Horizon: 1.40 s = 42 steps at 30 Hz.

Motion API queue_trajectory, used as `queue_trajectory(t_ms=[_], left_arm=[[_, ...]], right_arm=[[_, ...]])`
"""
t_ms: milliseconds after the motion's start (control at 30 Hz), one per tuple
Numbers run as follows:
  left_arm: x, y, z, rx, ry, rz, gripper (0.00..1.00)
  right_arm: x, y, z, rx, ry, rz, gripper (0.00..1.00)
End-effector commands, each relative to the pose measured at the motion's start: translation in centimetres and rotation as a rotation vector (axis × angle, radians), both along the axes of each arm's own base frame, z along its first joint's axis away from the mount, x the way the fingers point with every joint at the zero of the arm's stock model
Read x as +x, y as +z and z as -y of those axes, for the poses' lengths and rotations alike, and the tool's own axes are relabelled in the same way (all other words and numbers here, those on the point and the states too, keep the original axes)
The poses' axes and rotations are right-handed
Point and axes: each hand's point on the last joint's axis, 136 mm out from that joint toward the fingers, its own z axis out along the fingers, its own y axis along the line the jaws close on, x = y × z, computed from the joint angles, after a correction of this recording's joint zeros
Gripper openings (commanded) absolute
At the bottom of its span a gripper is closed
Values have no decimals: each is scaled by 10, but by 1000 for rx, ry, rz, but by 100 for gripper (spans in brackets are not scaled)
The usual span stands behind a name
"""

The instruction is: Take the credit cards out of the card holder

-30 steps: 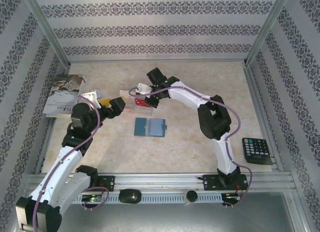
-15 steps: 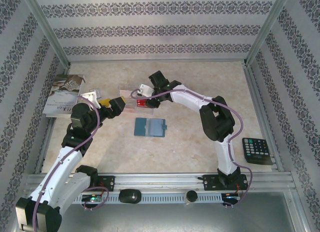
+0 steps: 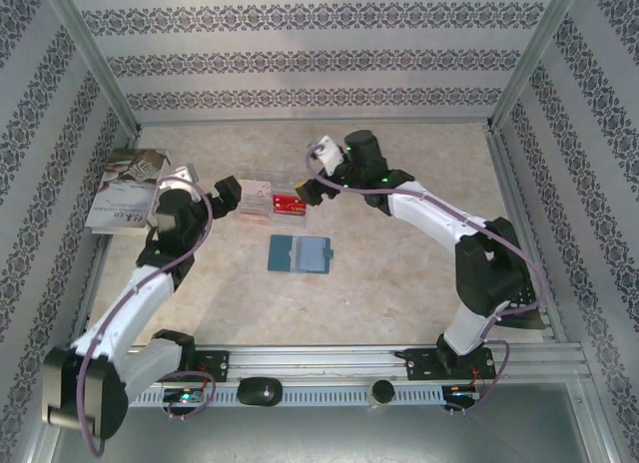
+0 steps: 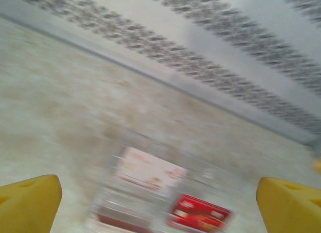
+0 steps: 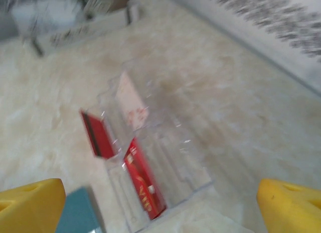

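Note:
The teal card holder (image 3: pixel 300 253) lies open and flat mid-table; its corner (image 5: pixel 75 215) shows in the right wrist view. Behind it, a clear tray (image 3: pixel 262 210) holds the credit cards: a red one (image 3: pixel 290 204) at its right end and a pale one (image 3: pixel 256 191). My left gripper (image 3: pixel 226 195) is open just left of the tray, which sits blurred between its yellow fingertips (image 4: pixel 27 203). My right gripper (image 3: pixel 313 182) is open, empty, above the tray's right end. Under it are two red cards (image 5: pixel 143 185) (image 5: pixel 98 135) and a pale card (image 5: pixel 129 100).
A white booklet (image 3: pixel 125 189) lies against the left wall, also seen as a blurred booklet (image 5: pixel 75 22) in the right wrist view. Patterned walls and metal posts close in the table on three sides. A metal rail (image 3: pixel 319 361) runs along the near edge.
My right gripper opened, left a red card in the tray and drew back up to the right. My left gripper shifted slightly back and left.

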Motion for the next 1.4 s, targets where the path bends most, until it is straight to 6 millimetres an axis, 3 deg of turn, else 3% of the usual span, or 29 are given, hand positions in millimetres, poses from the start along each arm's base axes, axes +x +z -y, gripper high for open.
queue_trajectory(t_ms=[0,100,200,333,400,500,533,667,800,867,900,933,967,1000,1067,1133,1200,1367], left_arm=[[25,-5,-57,270,198,-19,99],[33,-44,-86,403,231,-123,99],[27,-74,-108,435,252,-190,99],[26,-102,-117,493,228,-273,99],[27,-116,-112,461,186,-278,99],[23,-120,-104,325,204,-256,100],[26,-119,-97,349,177,-224,100],[27,-126,-106,374,225,-178,99],[25,-122,-86,386,123,-98,99],[20,-121,-77,405,94,-47,99],[18,-133,-65,419,34,-49,99],[20,-128,-63,445,45,55,99],[17,-125,-68,440,86,70,99],[13,-134,-75,421,110,-39,99],[22,-129,-73,468,123,10,99],[17,-134,-74,450,128,-58,99],[19,-129,-71,464,118,11,99],[14,-127,-61,467,62,53,99]], right_arm=[[20,27,26,205,-159,-18,98],[26,30,55,254,-277,-31,98],[27,28,79,237,-388,-9,98],[26,26,103,201,-504,24,98],[24,26,109,196,-519,28,98],[22,24,120,168,-565,44,98],[21,24,126,161,-594,53,98],[19,21,142,160,-662,43,98],[13,17,166,138,-767,55,98],[8,13,181,144,-837,57,98],[4,9,189,145,-867,60,98],[1,6,198,137,-896,65,98],[-2,4,209,121,-941,77,98],[-6,2,222,97,-992,92,98],[-13,-7,243,25,-1024,115,98],[-22,-20,262,-56,-1039,133,98],[-30,-35,283,-115,-1091,133,98],[-29,-72,303,-203,-1119,162,98]])
